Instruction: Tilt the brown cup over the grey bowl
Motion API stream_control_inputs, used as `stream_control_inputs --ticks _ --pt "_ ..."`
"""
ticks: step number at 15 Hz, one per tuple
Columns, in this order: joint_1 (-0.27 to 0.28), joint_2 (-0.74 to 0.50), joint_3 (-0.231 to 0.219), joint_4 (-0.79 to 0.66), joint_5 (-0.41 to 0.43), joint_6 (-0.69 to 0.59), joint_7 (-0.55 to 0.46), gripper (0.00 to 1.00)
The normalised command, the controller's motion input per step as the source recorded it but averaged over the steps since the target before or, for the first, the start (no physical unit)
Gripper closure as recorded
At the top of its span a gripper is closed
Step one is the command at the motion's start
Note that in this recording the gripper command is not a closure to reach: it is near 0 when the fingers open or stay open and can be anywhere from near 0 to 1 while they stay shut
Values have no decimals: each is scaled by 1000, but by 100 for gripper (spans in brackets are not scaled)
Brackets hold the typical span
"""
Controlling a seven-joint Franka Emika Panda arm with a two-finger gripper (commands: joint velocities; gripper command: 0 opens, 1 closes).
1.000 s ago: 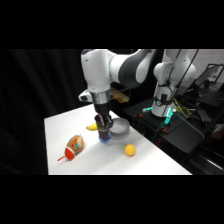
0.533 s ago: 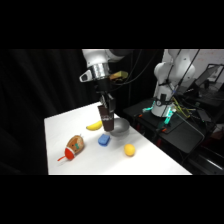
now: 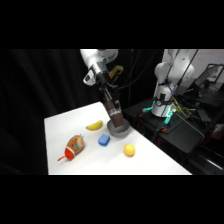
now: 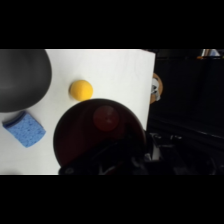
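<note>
Above the white table (image 3: 75,122), near its far edge, the arm reaches down at a slant, and the gripper (image 3: 111,105) pinches the brown cup (image 3: 115,116) by its upper part. The cup hangs clear of the surface, leaning steeply, over the table in front of the grey bowl (image 3: 120,131), which sits close to the table's far right edge. Holding it there puts its mouth where anything tipped out would fall on the table. The tilt looks well under way; judged from the steep lean, much of the tipping is already done.

Seen from the wrist, the cup's dark round interior (image 4: 100,135) fills the lower middle, with the black linkage closed around its rim at the bottom. The bowl's (image 4: 20,80) curved wall shows at the upper left.

Other items lie out of the way: a yellow banana (image 3: 94,126) just beside the bowl toward the far edge, a blue block (image 3: 104,140), a yellow ball (image 3: 129,149) nearer the front, and an orange-brown toy (image 3: 74,146) toward the left edge.
</note>
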Motion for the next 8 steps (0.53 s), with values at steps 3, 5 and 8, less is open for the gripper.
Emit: stream_control_inputs --ticks 3,5,8 --pt "-150 174 -111 159 407 -634 -463 16" --pt "-155 326 -93 276 390 -658 -400 16" --pt "-161 422 -69 371 337 -627 -338 16"
